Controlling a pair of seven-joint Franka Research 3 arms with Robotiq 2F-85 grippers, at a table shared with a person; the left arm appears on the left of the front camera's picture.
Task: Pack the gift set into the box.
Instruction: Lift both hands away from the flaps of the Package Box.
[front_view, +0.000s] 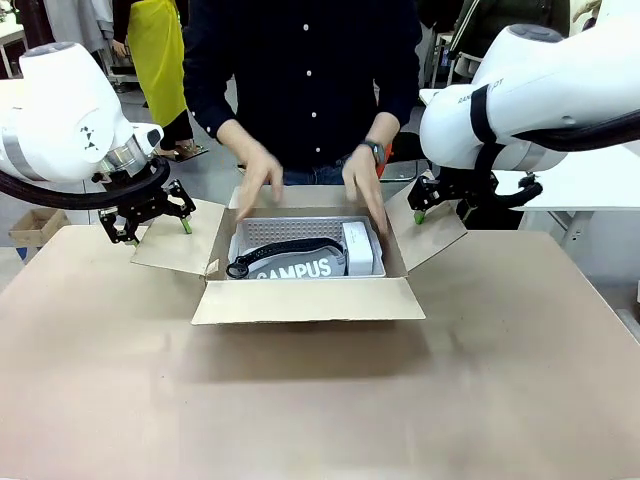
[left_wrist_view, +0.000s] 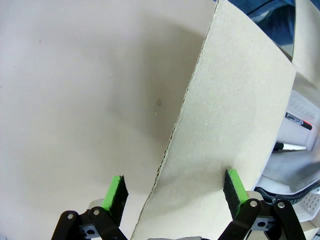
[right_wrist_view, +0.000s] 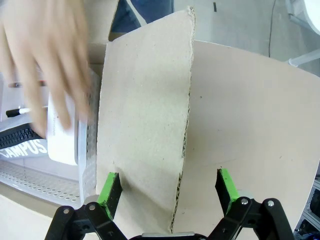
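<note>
Jaws apart on left gripper (left_wrist_view: 175, 187), right gripper (right_wrist_view: 167, 187), astride flaps of box (front_view: 305, 300); folding now could trap person's hands (front_view: 262, 180) over basket (front_view: 290, 228).

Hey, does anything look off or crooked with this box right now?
Nothing stands out. The white basket sits squarely inside the box, whose flaps are spread open and only slightly torn at the corners. The left gripper and right gripper, both open, each straddle a side flap.
</note>
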